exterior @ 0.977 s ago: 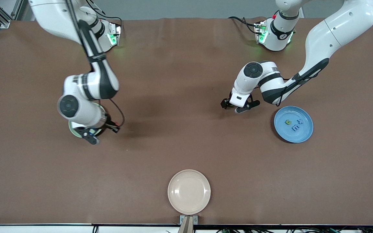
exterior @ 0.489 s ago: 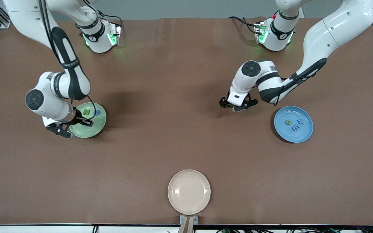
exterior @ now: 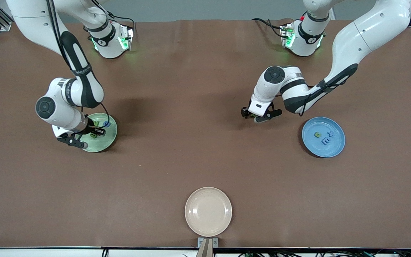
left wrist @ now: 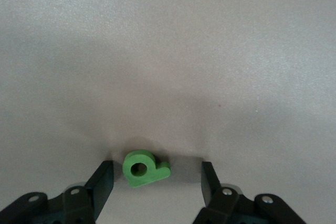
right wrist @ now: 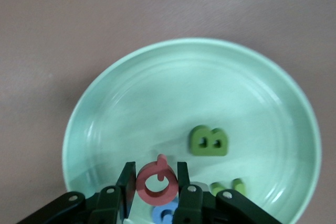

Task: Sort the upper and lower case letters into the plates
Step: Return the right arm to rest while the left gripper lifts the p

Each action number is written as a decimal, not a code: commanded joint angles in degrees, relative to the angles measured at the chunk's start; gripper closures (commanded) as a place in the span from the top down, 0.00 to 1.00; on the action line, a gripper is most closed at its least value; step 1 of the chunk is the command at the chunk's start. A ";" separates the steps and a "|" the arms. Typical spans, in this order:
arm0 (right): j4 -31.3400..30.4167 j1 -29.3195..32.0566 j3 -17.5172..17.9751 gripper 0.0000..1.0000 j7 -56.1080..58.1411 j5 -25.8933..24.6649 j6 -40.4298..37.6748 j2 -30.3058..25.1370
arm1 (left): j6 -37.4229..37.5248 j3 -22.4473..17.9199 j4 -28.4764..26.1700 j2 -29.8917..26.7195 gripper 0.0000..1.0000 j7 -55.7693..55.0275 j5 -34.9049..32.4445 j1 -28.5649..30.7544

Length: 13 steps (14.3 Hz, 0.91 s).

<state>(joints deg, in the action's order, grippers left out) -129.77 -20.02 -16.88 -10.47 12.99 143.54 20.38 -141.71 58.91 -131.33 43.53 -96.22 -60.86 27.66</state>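
Two arms are busy at once here. The right gripper (right wrist: 155,182) hangs over the pale green plate (exterior: 107,142), fingers clamped on a red letter (right wrist: 156,182), a ring with a short tail. Under it in that plate lie a green B (right wrist: 209,141), another green letter (right wrist: 229,188) half hidden, and a blue letter (right wrist: 164,214) mostly covered by the red one. The plate sits toward the right arm's end of the worktop (exterior: 198,157).

The left gripper (left wrist: 156,182) is low over bare brown worktop near the middle, its fingers (left wrist: 103,181) spread apart on either side of a small green letter (left wrist: 144,168) lying flat, not touching it. Nothing else crowds that piece.

The blue plate (exterior: 330,150) lies toward the left arm's end, just beside that gripper's spot, holding a green letter (exterior: 317,135) and two blue letters (exterior: 327,138). A beige plate (exterior: 208,211) sits at the worktop edge nearest the front camera, well apart from both, with wide open brown surface between all three.
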 commanded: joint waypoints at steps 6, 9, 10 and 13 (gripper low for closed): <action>3.63 0.07 -1.04 1.00 2.99 -1.29 -7.19 -1.14 | -0.41 -1.69 0.28 -0.64 0.64 -0.55 -0.92 -1.47; 13.45 0.16 -4.29 1.00 6.51 -7.59 -20.44 -1.49 | -0.41 -1.95 0.28 -0.73 0.57 -0.46 -0.92 -1.74; 16.71 0.16 -4.56 1.00 6.52 -10.06 -24.84 -1.49 | -0.41 -2.04 0.28 -0.73 0.56 -0.46 -0.92 -1.74; 24.54 2.00 -4.56 1.00 6.61 -11.58 -34.00 -1.58 | -0.41 -2.04 0.37 -0.73 0.51 -0.46 -0.92 -2.00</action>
<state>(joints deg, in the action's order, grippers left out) -109.42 -19.60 -21.93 -4.72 2.81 114.35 19.14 -141.86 58.30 -130.85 43.51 -96.22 -60.86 26.86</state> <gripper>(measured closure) 0.000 0.467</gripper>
